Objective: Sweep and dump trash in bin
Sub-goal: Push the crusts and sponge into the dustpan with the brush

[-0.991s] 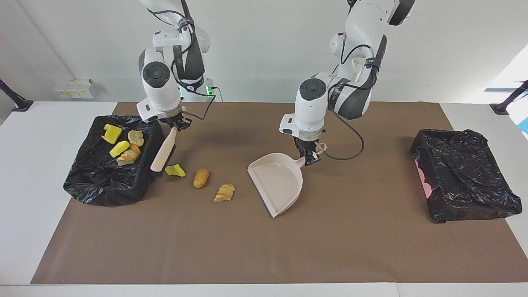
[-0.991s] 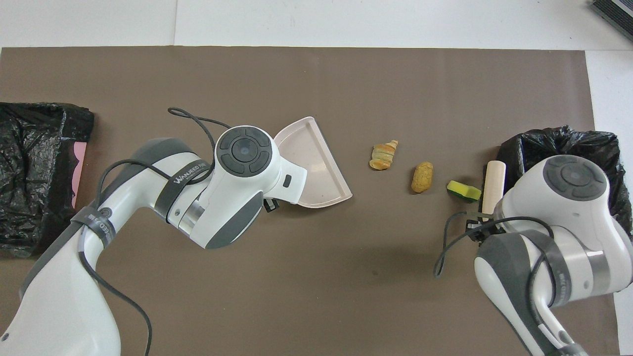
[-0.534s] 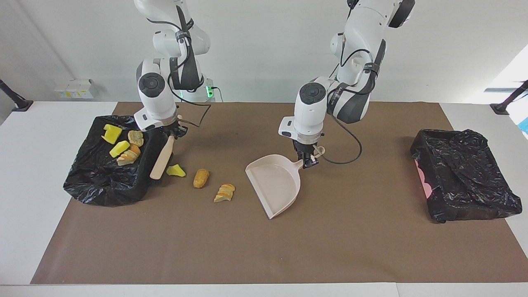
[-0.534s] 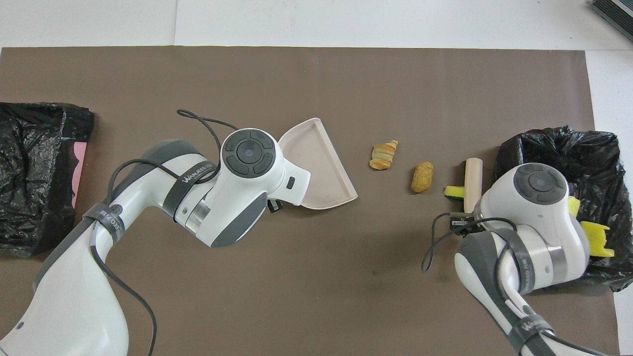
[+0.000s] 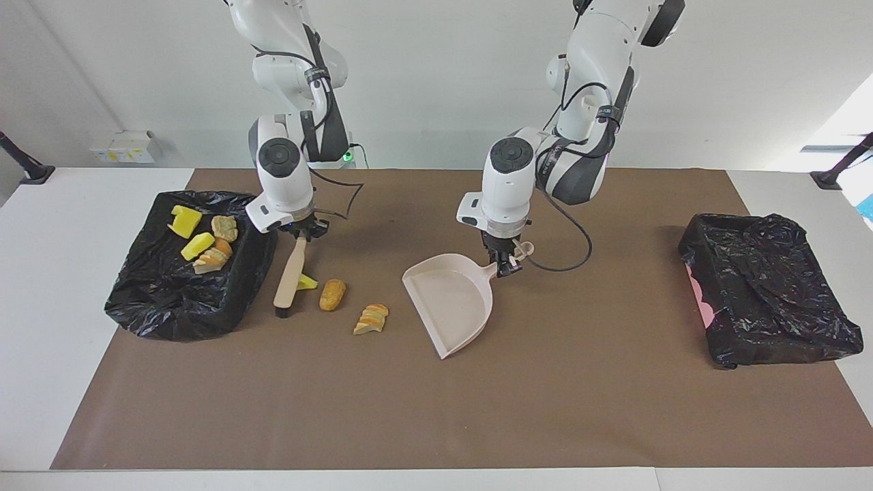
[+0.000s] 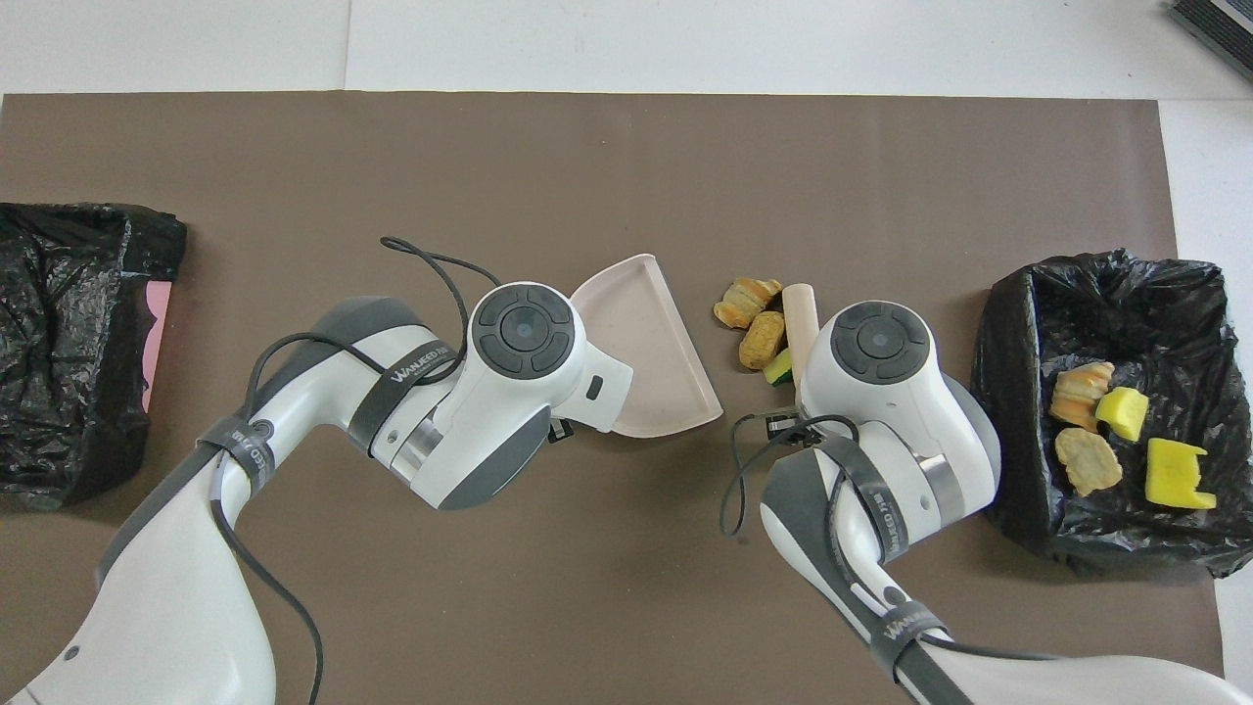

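right gripper [image 5: 303, 233] clenched on the top end of the brush [image 5: 289, 278], over the mat [image 5: 545, 409] just beside the bin at the right arm's end. brush is held slanted low, nearer level than upright, dark bristle end down at the mat. green-backed sponge chunk [image 5: 307, 281] touching the brush low down, partly hidden by it in the facing view; overhead shows just a green sliver [image 6: 778, 368] against the handle. oval bread piece [image 5: 332, 294] just beside the sponge, toward the dustpan. sliced pastry piece [image 5: 372, 318] next in line, a bit farther from the robots, near the dustpan mouth but apart from it. the views disagree on spacing: overhead has the three scraps bunched against the brush, facing view has them strung out, so can't tell if they touch each other. left gripper [image 5: 506, 263] clenched on the handle of the dustpan [image 5: 451, 300], mid-table; pan tilted, open mouth toward the scraps; cannot tell whether its front edge is on the mat. pan holds nothing. bin [image 5: 164, 300] at the right arm's end, black liner, holds four scraps: two yellow sponge chunks [image 5: 185, 221], a round bread piece [image 5: 224, 228], a sliced pastry [image 5: 213, 258]. second black-lined bin [image 5: 764, 293] at the left arm's end, well apart from everything, pink showing at one edge.
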Tool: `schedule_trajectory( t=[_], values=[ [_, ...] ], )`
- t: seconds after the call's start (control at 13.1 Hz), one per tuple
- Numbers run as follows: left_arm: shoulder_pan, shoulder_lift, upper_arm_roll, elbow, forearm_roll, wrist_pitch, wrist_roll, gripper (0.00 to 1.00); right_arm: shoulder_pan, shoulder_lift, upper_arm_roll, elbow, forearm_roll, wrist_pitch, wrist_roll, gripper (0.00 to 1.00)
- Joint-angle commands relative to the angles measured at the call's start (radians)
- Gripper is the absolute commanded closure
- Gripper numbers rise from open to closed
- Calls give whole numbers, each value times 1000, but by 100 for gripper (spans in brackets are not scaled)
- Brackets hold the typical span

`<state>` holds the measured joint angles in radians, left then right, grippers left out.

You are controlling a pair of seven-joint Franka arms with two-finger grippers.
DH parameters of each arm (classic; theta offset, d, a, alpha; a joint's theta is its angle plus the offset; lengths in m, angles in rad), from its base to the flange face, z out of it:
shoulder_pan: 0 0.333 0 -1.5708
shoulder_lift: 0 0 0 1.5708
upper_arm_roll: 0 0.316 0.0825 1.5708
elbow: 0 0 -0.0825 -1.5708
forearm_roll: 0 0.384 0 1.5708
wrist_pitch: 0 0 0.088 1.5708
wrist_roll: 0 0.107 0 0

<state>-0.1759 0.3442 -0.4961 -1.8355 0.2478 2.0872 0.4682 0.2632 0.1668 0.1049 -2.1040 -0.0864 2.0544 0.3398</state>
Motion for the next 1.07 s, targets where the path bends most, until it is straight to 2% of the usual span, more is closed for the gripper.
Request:
schedule_trajectory(
  t=[0.0, 0.15, 0.3, 0.38, 0.76, 0.99],
  values=[
    [-7, -39, 8, -50, 1, 19, 17, 100, 42, 23, 2, 24, 123, 13, -140, 100],
    [-7, -39, 8, -50, 1, 27, 17, 100, 67, 22, 5, 24, 178, 16, -209, 100],
    [-5, -37, 8, -50, 1, 47, 15, 100, 71, 20, 33, 26, 330, 36, -286, 100],
    [-5, -37, 8, -50, 1, 48, 17, 100, 71, 20, 41, 32, 365, 32, -318, 100],
    [-4, -34, 8, -51, -1, 68, 15, 100, 21, -15, 27, 116, 350, -132, -315, 100],
    [-4, -34, 8, -51, -2, 73, 15, 100, -47, -30, 28, 127, 231, -139, -317, 100]
  ],
)
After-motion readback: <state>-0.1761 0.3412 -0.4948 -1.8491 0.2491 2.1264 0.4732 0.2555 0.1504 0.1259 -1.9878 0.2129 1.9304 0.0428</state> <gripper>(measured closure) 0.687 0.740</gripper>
